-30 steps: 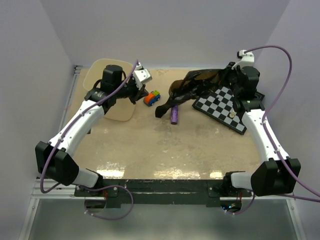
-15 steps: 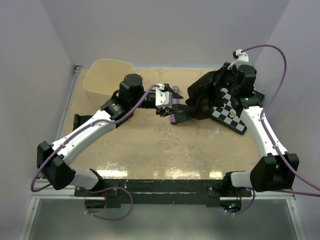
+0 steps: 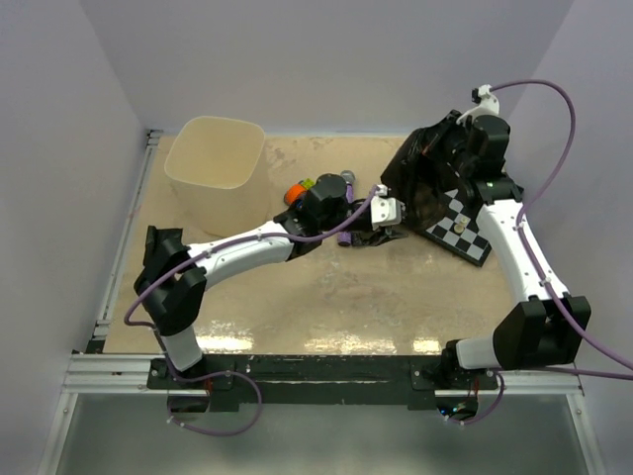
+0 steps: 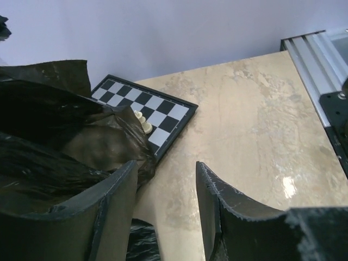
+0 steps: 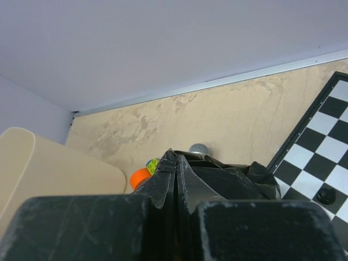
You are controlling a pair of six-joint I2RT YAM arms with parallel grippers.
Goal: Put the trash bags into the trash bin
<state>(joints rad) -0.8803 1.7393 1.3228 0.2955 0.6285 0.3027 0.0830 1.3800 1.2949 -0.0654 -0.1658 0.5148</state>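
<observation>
Trash bin (image 3: 213, 193) on marbled tabletop (image 3: 326, 297), lilac walls (image 3: 326, 59)

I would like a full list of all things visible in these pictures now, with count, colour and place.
trash bag: one, dark brown-black, far right, hanging over the board
trash bin: one, cream, far left
chequered board: one, black-and-white, right
toy car: one, orange, far centre
purple cylinder: one, purple, centre, mostly hidden by the left arm
table: one, beige
left gripper: one, black, open beside the bag
right gripper: one, black, shut on the trash bag
</observation>
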